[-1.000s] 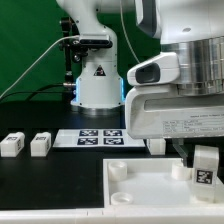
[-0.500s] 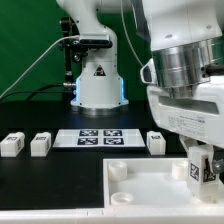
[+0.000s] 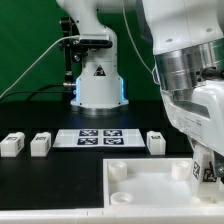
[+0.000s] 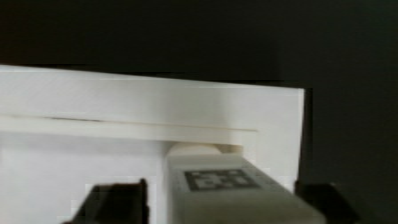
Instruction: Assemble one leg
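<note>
the leg (image 3: 207,171) is a small white rectangular block standing upright, with a black-and-white square tag on the face toward the camera. it sits at the corner of the white panel (image 3: 140,186) on the exterior view's right; cannot tell if it touches the panel. the gripper (image 4: 222,197) straddles it with fingers (image 4: 118,206) apart, a pale strip showing between the left finger and the leg. other white blocks (image 3: 40,144) and the marker board (image 3: 98,138) lie behind the panel.
</note>
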